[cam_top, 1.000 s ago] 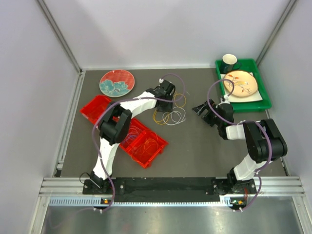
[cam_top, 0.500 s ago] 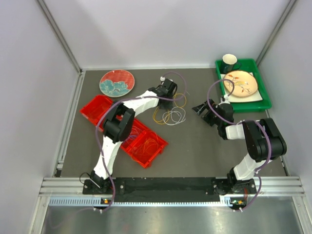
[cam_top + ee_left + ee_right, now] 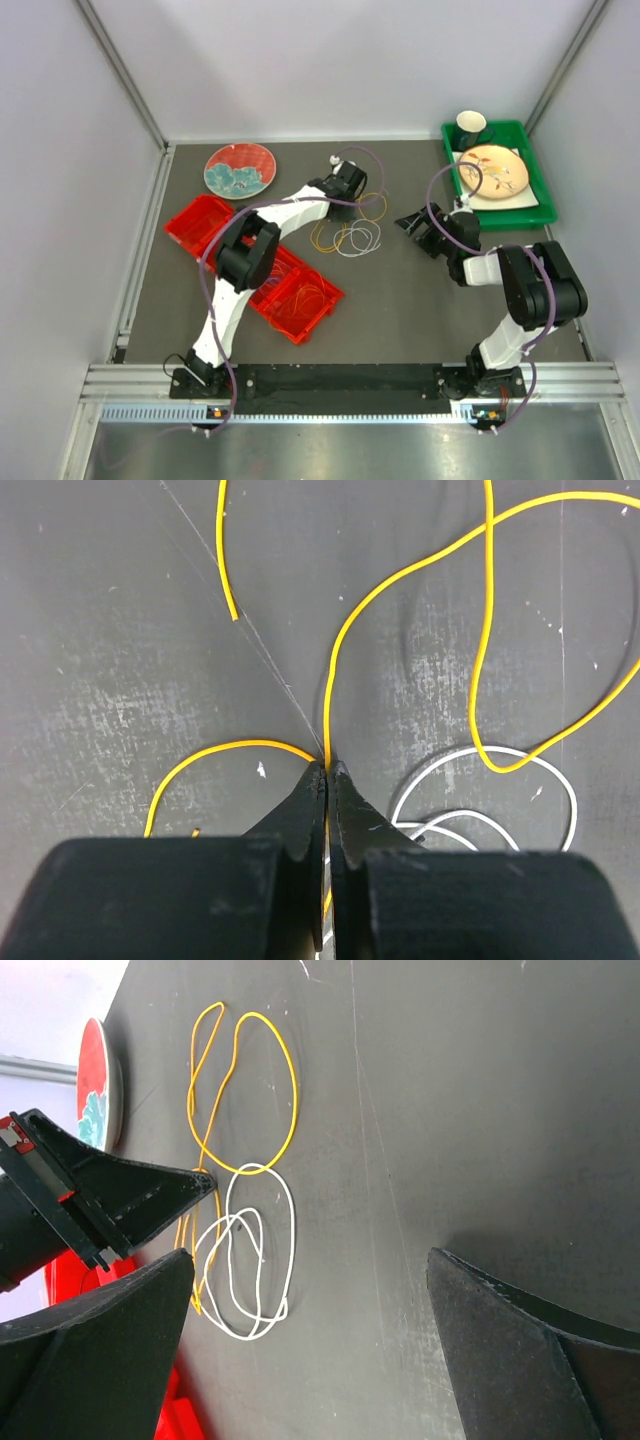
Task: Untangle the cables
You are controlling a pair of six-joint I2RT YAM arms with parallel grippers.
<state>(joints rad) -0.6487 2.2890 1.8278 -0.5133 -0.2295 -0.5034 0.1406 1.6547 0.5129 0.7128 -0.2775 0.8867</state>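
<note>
My black plastic pincer [image 3: 327,772] looks matt — the thin yellow cable [image 3: 327,708] smooth and faintly glossy, the dark grey surface [image 3: 100,630] dull, scuffed, finely scratched.

Bright, even light; wrist foregrounds perhaps soft.

I've got L arm [image 3: 285,212] stretched fwd and to the right, wrist low. L gripper [image 3: 327,767] points down, fingers pinched tight on a yellow cable [image 3: 328,685] right at the tips. R arm [image 3: 520,290] is folded at the elbow, with R gripper [image 3: 310,1257] aimed left, fingers spread wide.
</note>
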